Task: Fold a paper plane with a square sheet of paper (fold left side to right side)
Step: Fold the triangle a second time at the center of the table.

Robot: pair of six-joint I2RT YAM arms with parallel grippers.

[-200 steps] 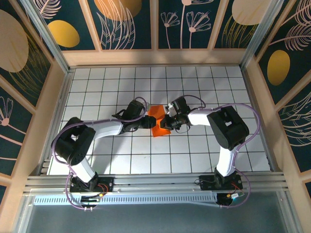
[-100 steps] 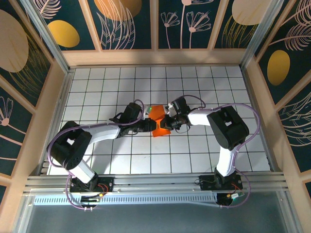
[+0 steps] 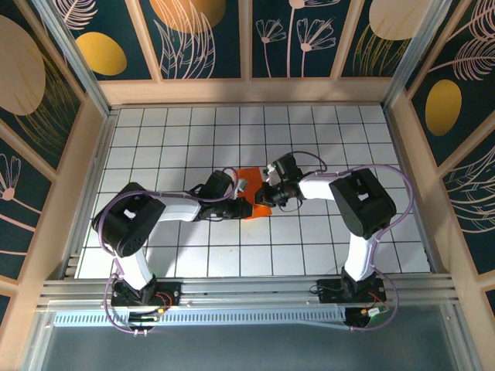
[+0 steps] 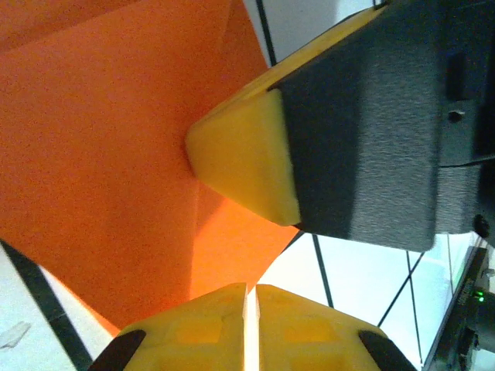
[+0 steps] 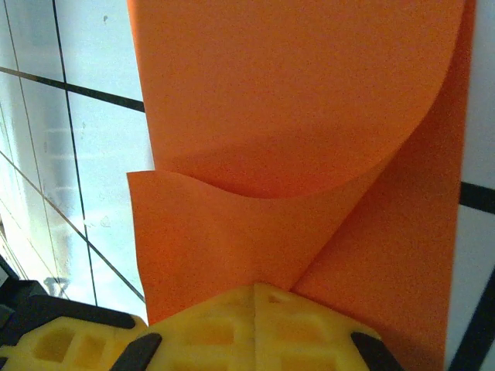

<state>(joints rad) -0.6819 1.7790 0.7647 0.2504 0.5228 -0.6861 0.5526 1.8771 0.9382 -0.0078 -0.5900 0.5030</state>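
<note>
Top external: the square sheet of paper (image 3: 251, 178) sits about mid-surface, well apart from every edge of the white gridded surface (image 3: 309, 131). Both arms reach in and meet over it. The left tool (image 3: 244, 205) comes at its left side, the right tool (image 3: 264, 196) at its right, and the two tool heads are almost touching.

Left wrist: the left tool (image 4: 246, 313) has its yellow pads almost together with a narrow gap still between them. The orange sheet (image 4: 100, 139) runs down to that gap, so I read this as a pinch about to close on a low corner of the paper. One yellow pad (image 4: 244, 158) of the right tool sits on the sheet just ahead.

Right wrist: the right tool (image 5: 255, 309) is closed, and the sheet (image 5: 294, 93) fans out from between its tips, so it is clamped on the paper. One layer bows over in a soft, rounded curl above a flatter flap. That bend is not creased.

Step in hand, my reading: partway through a fold, with a flap lifted and turned over but not laid down. This is an early part of the plane.

Next move, as I judge it:
- Close the left-hand pinch and carry it across toward the right side.
- Keep the right clamp as the anchor.
- Line up the edges before flattening the curl into a crease.

The tools are crowded, so collision and tearing are the risks.
</note>
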